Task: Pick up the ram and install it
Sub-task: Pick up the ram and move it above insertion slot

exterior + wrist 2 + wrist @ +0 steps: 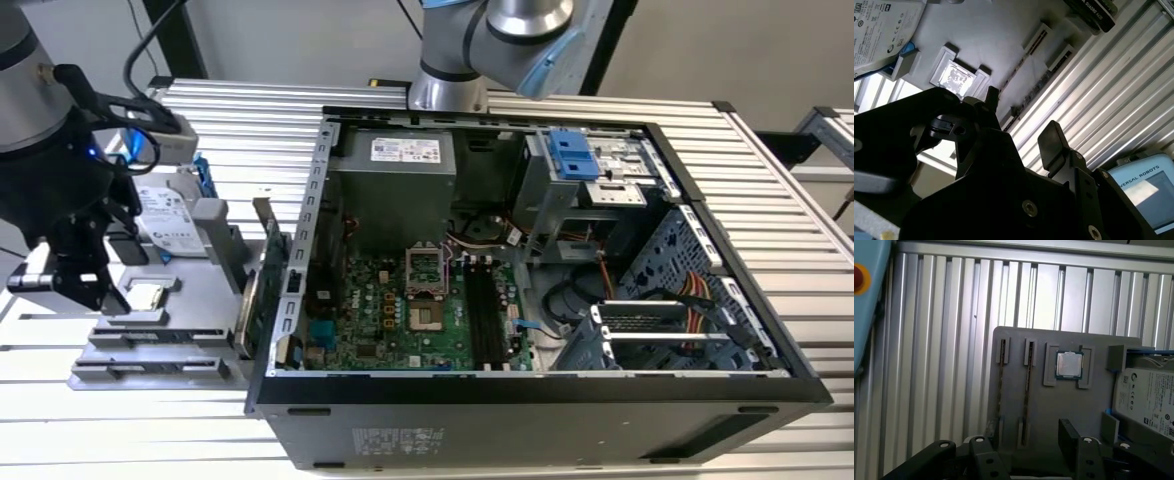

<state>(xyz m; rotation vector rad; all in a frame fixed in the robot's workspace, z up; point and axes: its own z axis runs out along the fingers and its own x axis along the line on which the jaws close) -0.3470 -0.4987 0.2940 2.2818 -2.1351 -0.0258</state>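
The ram (1025, 390) is a thin strip standing on edge in a narrow slot of the grey holder plate (1054, 410); a like strip (1000, 395) fills the slot beside it. In the second wrist view the ram (1021, 62) runs as a dark line across the plate. My gripper (1024, 445) hovers over the plate with its black fingers (1069, 435) spread wide, open and holding nothing. In the exterior view the gripper (96, 295) hangs above the plate (174, 320) at the exterior view's left, away from the motherboard (387, 320) and its black slots (483, 320).
A processor chip (1069, 364) and a silver hard drive (1149, 400) share the plate. A green card (271, 270) stands upright between the plate and the open computer case (534, 400). A blue pendant (864, 300) lies on the ribbed metal table (944, 340).
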